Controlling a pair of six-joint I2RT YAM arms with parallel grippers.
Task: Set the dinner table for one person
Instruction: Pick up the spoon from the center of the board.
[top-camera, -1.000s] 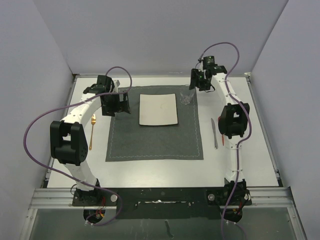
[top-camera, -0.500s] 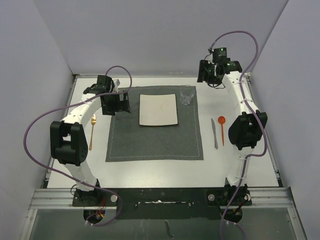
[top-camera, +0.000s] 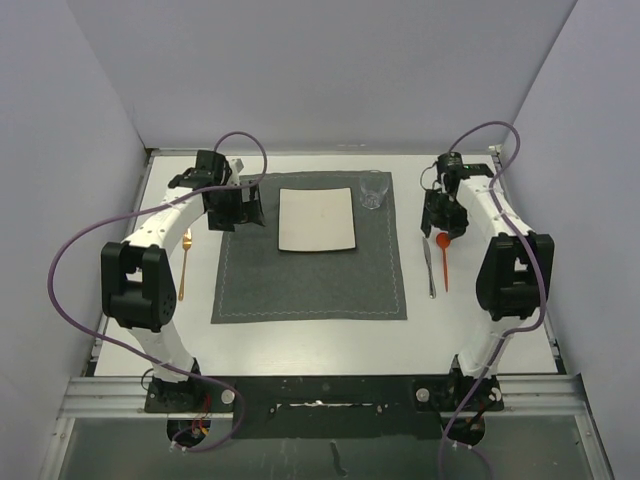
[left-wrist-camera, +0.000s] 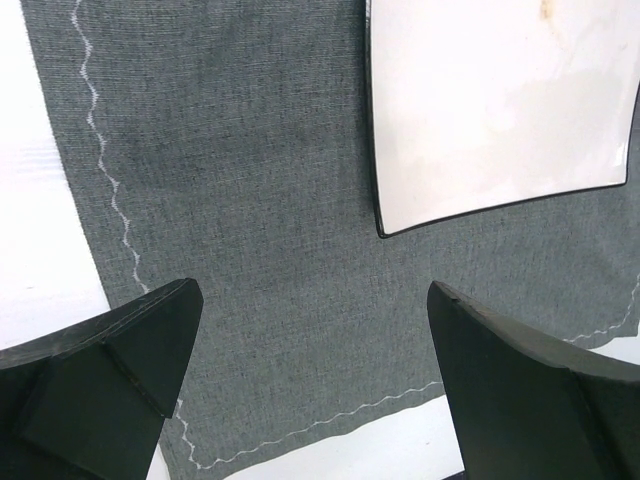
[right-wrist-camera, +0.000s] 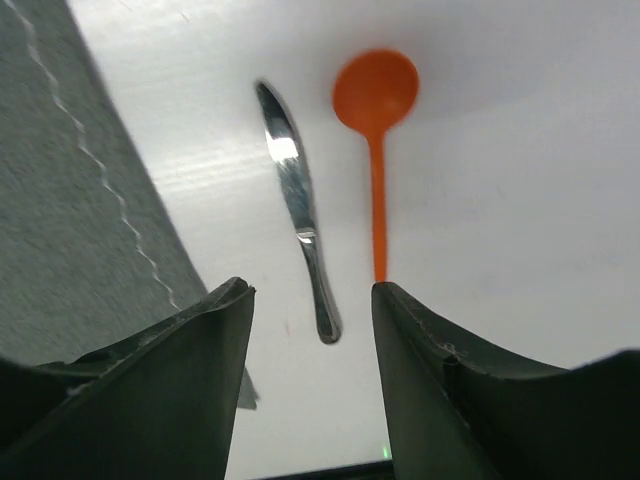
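Dinner table (top-camera: 300, 345): white top with a metal rim, filling the floor of the enclosure. Both arm bases are bolted at its near edge.
Placemat (top-camera: 310, 285): dark grey cloth with pale stitching, lying flat at the table's centre.
Fork (top-camera: 183, 268): gold, lying lengthwise on bare table just left of the placemat, beside the left arm.
Knife (right-wrist-camera: 297, 200): silver, on bare table just right of the placemat, with the blade at the far end.
Spoon (right-wrist-camera: 377, 140): orange, just right of the knife and parallel to it, not touching. The bowl is at the far end.
Plate (top-camera: 317, 219): white and square, on the far half of the placemat.
Right gripper (top-camera: 441, 222): hangs over the far ends of knife and spoon. The fingers (right-wrist-camera: 180, 390) are parted and grasp nothing.
Left gripper (left-wrist-camera: 312, 300): poised over the placemat's far left corner, just left of the plate. The fingers are spread wide and released.
Glass (top-camera: 373, 192): clear and upright, at the placemat's far right corner, near the plate.
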